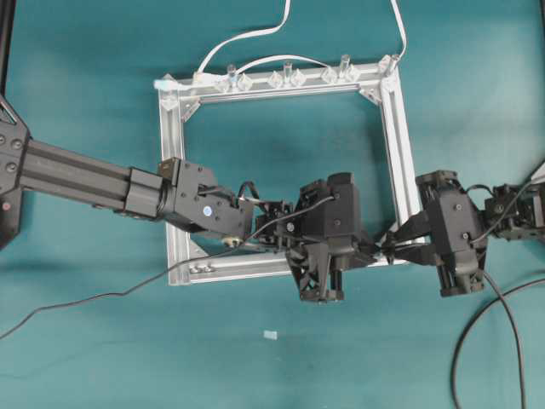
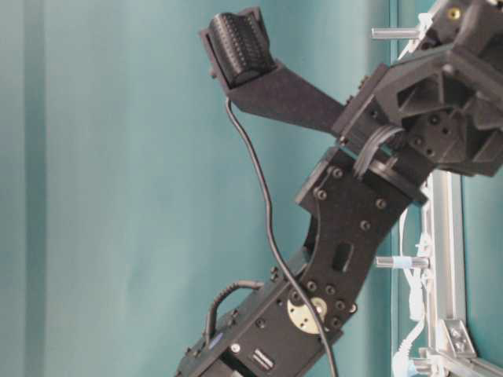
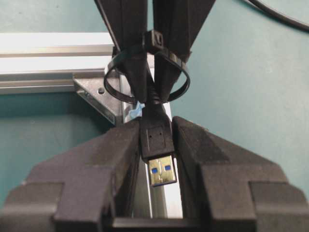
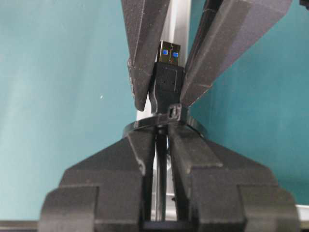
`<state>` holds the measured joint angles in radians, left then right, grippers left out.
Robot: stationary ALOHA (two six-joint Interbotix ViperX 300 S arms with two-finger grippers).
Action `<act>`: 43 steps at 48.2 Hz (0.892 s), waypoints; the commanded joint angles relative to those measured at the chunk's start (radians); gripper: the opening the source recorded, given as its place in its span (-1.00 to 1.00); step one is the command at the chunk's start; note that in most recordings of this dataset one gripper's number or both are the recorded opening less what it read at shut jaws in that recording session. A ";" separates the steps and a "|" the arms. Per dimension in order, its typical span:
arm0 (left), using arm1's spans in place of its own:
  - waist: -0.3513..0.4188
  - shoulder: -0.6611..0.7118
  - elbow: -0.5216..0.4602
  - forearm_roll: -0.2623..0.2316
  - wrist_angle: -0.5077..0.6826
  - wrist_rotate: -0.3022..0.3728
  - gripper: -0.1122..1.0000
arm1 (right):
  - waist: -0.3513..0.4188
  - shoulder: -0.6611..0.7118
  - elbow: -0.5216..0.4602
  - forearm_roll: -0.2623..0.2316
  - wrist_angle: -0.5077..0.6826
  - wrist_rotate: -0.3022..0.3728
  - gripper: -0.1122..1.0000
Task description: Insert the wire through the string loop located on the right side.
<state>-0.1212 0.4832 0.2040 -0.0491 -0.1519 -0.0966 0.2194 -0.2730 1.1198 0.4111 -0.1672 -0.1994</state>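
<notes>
The left hand [image 3: 157, 145] clamps the rigid plug of the limp, light wire [image 3: 157, 137], poked through the string loop [image 3: 145, 79], while the right hand [image 4: 161, 145] pinches the cable behind.

We saw a black robot arm [image 2: 346, 228] filling the frame, a thin black cable [image 2: 263, 212] hanging from its raised ribbed part, and a silver aluminium frame [image 2: 445, 236] beside it.
</notes>
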 commanded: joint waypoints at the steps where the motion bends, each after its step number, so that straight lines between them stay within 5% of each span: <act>1: -0.011 -0.046 -0.008 0.003 0.003 0.006 -0.41 | -0.005 -0.006 0.005 0.000 -0.021 0.017 -0.61; 18: -0.011 -0.046 -0.009 0.002 0.002 0.006 -0.41 | -0.005 -0.008 0.051 -0.002 -0.035 0.175 -0.61; 36: -0.011 -0.051 -0.005 0.002 0.003 0.008 -0.41 | -0.005 -0.009 0.058 -0.028 -0.031 0.176 -0.60; 43: -0.011 -0.054 -0.002 0.002 0.005 0.009 -0.41 | -0.005 -0.012 0.058 -0.083 -0.031 0.176 -0.01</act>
<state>-0.1258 0.4817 0.2102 -0.0491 -0.1442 -0.0966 0.2178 -0.2761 1.1858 0.3513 -0.1948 -0.0261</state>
